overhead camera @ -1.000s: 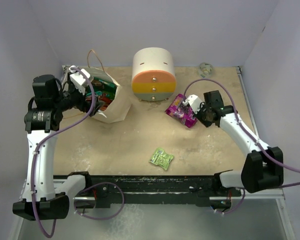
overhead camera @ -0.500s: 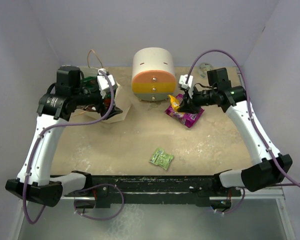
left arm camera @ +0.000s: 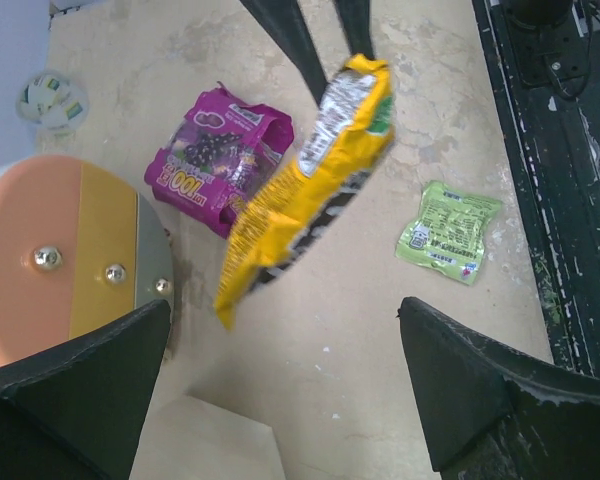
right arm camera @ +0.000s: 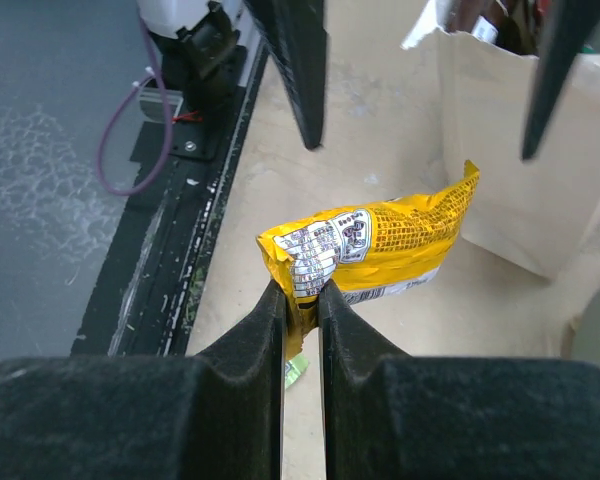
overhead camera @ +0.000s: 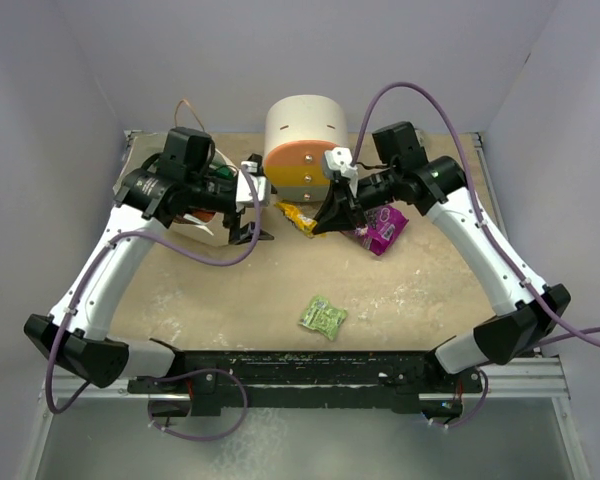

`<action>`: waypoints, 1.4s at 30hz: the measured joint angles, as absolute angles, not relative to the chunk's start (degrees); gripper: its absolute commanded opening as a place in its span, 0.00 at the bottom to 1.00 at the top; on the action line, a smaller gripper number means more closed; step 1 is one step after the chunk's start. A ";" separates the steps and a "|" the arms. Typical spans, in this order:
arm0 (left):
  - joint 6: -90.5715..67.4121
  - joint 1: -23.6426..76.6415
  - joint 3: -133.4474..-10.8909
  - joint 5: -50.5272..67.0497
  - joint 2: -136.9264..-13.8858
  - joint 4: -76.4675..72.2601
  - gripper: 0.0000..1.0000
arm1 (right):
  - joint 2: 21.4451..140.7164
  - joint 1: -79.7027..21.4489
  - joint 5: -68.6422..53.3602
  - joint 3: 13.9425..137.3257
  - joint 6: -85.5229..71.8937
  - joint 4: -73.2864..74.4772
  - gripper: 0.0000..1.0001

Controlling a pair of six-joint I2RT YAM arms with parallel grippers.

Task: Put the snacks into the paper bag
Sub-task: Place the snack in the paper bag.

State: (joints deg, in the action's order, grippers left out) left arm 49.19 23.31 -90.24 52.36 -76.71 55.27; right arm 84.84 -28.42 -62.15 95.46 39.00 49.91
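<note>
My right gripper (overhead camera: 325,222) is shut on one end of a yellow-orange snack packet (overhead camera: 298,213) and holds it above the table between the drawer container and the paper bag (overhead camera: 212,228). The packet also shows in the right wrist view (right arm camera: 380,245) and in the left wrist view (left arm camera: 305,185). My left gripper (overhead camera: 250,232) is open and empty, just left of the packet. A purple packet (overhead camera: 380,226) lies below the right arm; it also shows in the left wrist view (left arm camera: 215,155). A small lime-green packet (overhead camera: 323,316) lies at centre front. The bag holds several packets.
A round white container with pastel drawers (overhead camera: 305,150) stands at the back centre, close behind both grippers. A small round object (overhead camera: 412,134) sits at the back right. The black rail (overhead camera: 300,365) runs along the near edge.
My right gripper has lifted the yellow-orange packet off the purple packet and carried it left toward the bag. My left gripper has swung right from the bag mouth toward the packet.
</note>
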 measured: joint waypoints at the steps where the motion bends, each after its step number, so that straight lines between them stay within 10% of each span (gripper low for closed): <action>1: 50.19 23.49 -90.24 52.62 -77.08 55.31 0.99 | 84.97 -28.95 -62.63 95.57 39.11 49.91 0.00; 24: 57.82 23.81 -86.35 54.17 -80.23 53.65 0.18 | 85.10 -30.92 -65.76 95.66 40.69 50.68 0.00; 28: 57.71 23.81 -86.35 53.98 -80.01 53.65 0.00 | 84.97 -30.92 -65.41 95.11 40.60 50.28 0.10; 37: 57.89 23.79 -86.32 50.76 -75.26 55.88 0.00 | 81.49 -30.96 -62.28 91.70 38.44 47.86 0.55; 42: 58.11 22.13 -87.15 48.03 -72.14 58.76 0.00 | 78.04 -30.15 -58.65 89.01 37.82 46.72 0.62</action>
State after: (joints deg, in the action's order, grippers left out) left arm 58.11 22.13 -87.15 48.03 -72.14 58.76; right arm 78.04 -30.15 -58.65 89.01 37.82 46.72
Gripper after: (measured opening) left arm 0.007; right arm 0.594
